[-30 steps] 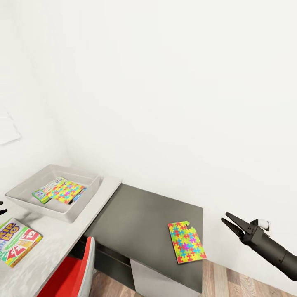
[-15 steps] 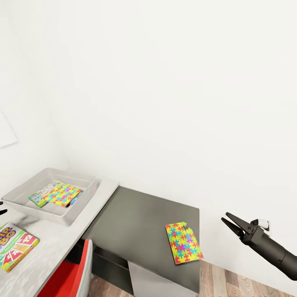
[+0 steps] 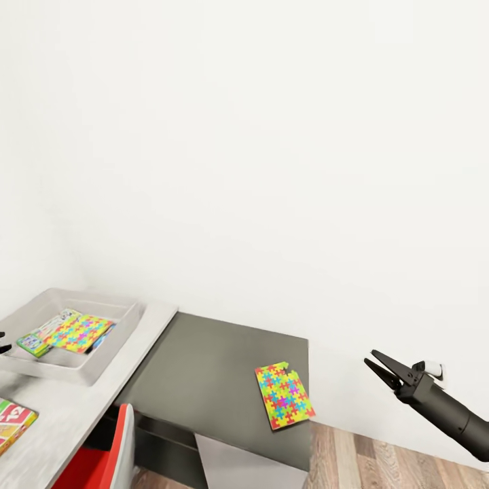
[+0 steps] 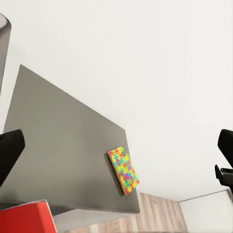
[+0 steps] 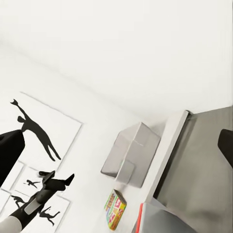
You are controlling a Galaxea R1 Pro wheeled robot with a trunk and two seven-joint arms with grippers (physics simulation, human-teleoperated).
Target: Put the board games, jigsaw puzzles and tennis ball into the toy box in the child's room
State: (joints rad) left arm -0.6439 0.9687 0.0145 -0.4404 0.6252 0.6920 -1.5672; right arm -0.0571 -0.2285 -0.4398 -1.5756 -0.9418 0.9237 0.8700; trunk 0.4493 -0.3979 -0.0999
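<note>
The toy box [image 3: 102,356] sits on the pale table [image 3: 81,401] at the left, holding a jigsaw puzzle [image 3: 75,331] on top of a board game [image 3: 35,337]. A second jigsaw puzzle [image 3: 284,396] lies flat on the table's dark grey section, also seen in the left wrist view [image 4: 124,170]. The SKIP-BO board game [image 3: 10,422] lies near the table's front edge, cut off by the frame. My right gripper [image 3: 370,362] hangs open in the air right of the table. My left gripper [image 3: 2,343] is open, just in front of the toy box.
A red chair [image 3: 102,455] is tucked under the table's front. A white drawer unit [image 3: 238,468] stands below the dark section. Wood-plank floor [image 3: 380,465] lies to the right. Black silhouette pictures [image 5: 39,133] hang on the white wall.
The whole picture has slid left, so the camera has turned right. The SKIP-BO box is now mostly cut off at the edge. Neither gripper has shifted within the view.
</note>
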